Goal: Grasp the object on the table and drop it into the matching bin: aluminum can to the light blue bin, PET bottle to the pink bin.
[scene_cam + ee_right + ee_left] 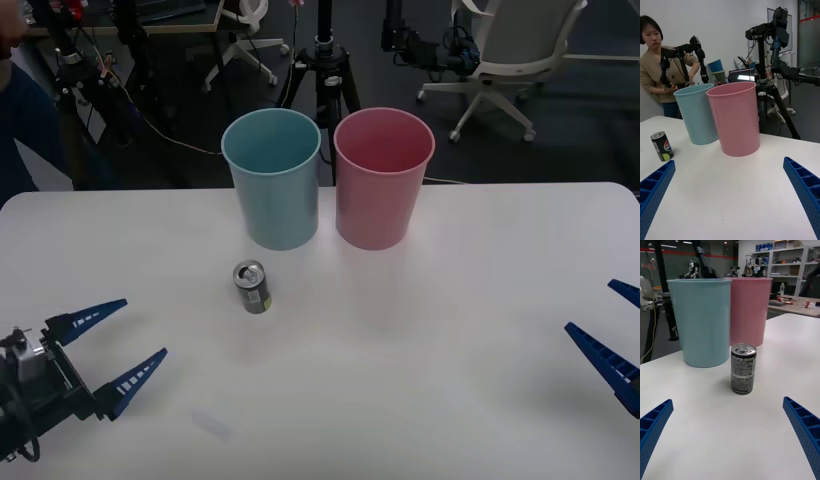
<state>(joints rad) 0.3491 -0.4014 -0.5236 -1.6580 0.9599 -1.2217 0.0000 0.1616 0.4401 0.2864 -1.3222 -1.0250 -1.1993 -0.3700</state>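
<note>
A small dark grey aluminum can (252, 287) with a silver top stands upright on the white table (420, 400), just in front of the light blue bin (272, 178). The pink bin (383, 177) stands beside the blue one, to its right. My left gripper (112, 345) is open at the table's front left, a short way from the can (743, 369), which stands between and beyond its fingers (803, 431) in the left wrist view. My right gripper (615, 330) is open at the right edge, facing the pink bin (735, 118), the light blue bin (696, 112) and the can (661, 146).
Behind the table stand a black tripod (325, 70), cables and office chairs (510, 60) on a dark floor. A person (658, 75) stands beyond the table's far left corner. Bare tabletop lies between the two grippers.
</note>
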